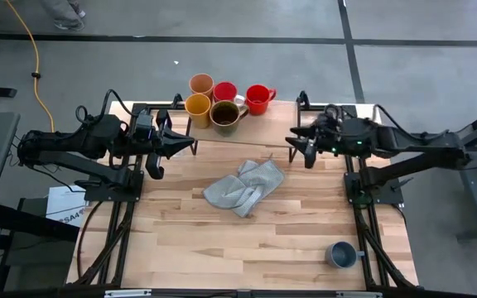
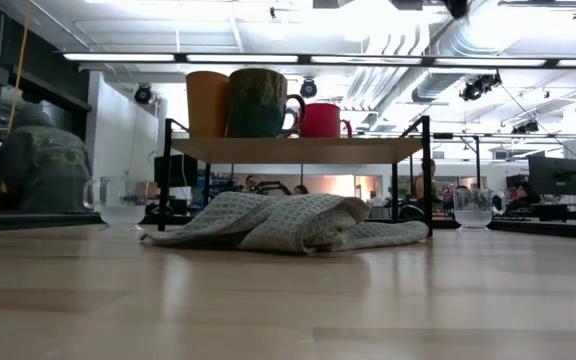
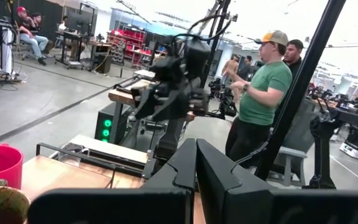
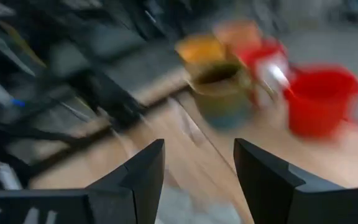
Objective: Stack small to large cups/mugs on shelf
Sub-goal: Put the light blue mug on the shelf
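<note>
Right gripper (image 1: 308, 151): right of centre in the high view, jaws partly open, holding nothing, over bare tabletop (image 1: 222, 240).
Left gripper (image 1: 190, 144): left of centre, fingers pressed together, empty.
Between them: open wood, grey cloth (image 1: 243, 187) just below.
Shelf (image 1: 247, 124): top centre, five mugs (image 1: 224, 112) clustered at its left.
Blue mug (image 1: 341, 254): lower right, near the table edge.

Yellow mug (image 1: 198, 104), brown mug (image 1: 224, 112), grey cloth (image 1: 243, 187), light-wood shelf (image 2: 298, 150).
</note>
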You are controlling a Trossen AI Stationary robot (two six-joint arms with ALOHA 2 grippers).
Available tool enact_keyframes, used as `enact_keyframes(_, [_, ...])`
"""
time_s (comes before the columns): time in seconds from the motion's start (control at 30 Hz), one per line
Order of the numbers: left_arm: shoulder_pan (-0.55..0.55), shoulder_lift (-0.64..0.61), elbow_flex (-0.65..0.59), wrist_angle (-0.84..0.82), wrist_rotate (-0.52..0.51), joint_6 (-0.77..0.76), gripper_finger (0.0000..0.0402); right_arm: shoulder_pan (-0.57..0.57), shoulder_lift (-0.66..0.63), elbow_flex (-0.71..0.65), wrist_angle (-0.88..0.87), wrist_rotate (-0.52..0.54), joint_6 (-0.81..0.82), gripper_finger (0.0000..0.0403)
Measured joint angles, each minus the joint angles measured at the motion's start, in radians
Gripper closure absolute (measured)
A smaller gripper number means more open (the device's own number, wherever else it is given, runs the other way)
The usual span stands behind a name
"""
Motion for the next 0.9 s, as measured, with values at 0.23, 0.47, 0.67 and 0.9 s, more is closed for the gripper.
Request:
enact_keyframes(0.23, [0.0,0.0,0.0,0.0,0.0,0.0,0.0401,0.03,-0.05,-0.092,0.228,-0.013,-0.288,0.022])
enact_keyframes(0.47, [0.0,0.0,0.0,0.0,0.0,0.0,0.0401,0.03,-0.048,-0.092,0.231,-0.013,-0.266,0.022])
enact_keyframes(0.67, [0.0,0.0,0.0,0.0,0.0,0.0,0.0401,0.03,-0.048,-0.092,0.232,-0.017,-0.267,0.022])
enact_keyframes(0.9, [0.0,0.0,0.0,0.0,0.0,0.0,0.0401,0.03,-0.048,-0.092,0.232,-0.07,-0.267,0.022])
